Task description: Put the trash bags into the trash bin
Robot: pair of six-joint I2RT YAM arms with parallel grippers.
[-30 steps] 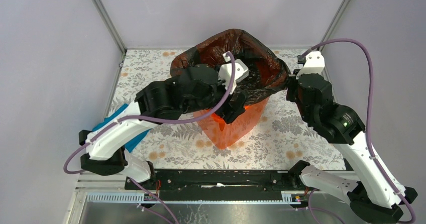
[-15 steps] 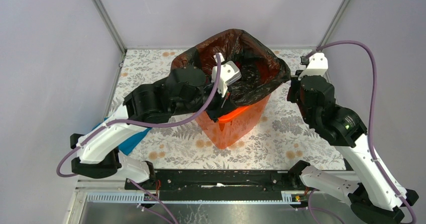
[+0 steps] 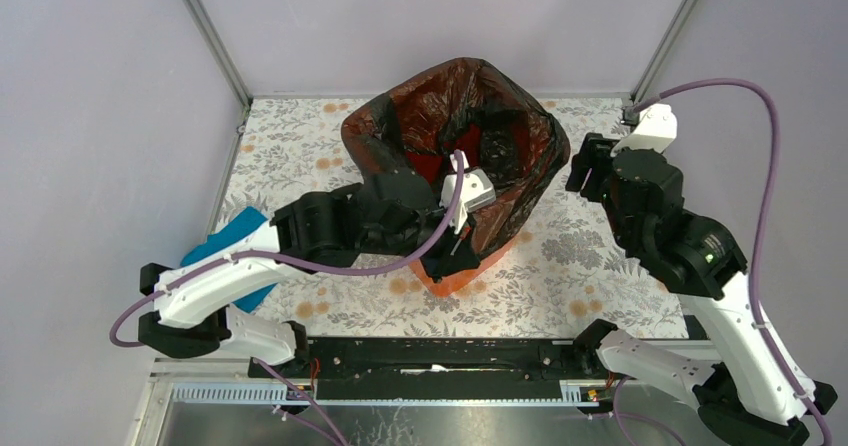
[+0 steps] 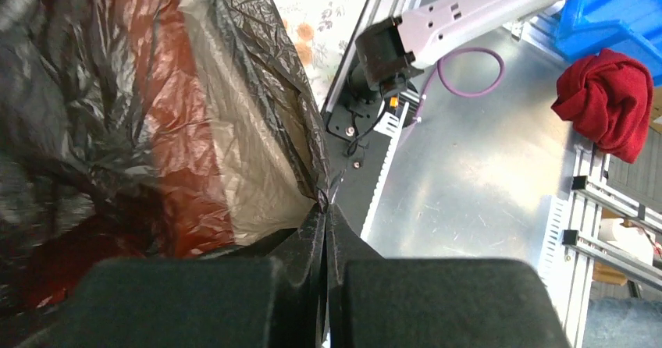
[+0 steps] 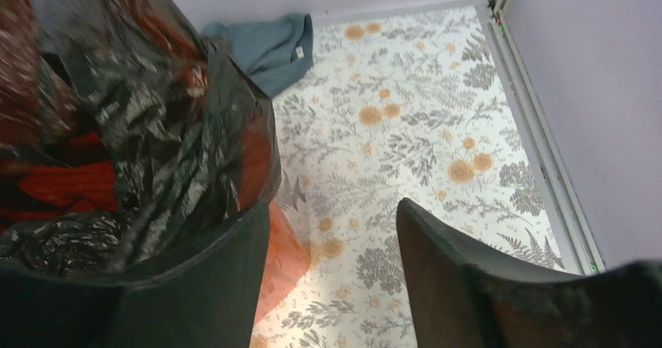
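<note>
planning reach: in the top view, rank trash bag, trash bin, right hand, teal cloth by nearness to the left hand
1. trash bag: pinched in the left hand.
2. trash bin: near corner, just beneath.
3. right hand: beyond the bin, right side.
4. teal cloth: far left, on the table.

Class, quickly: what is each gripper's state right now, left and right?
Left gripper: closed, pinching the edge of the trash bag.
Right gripper: open, holding nothing.
</note>
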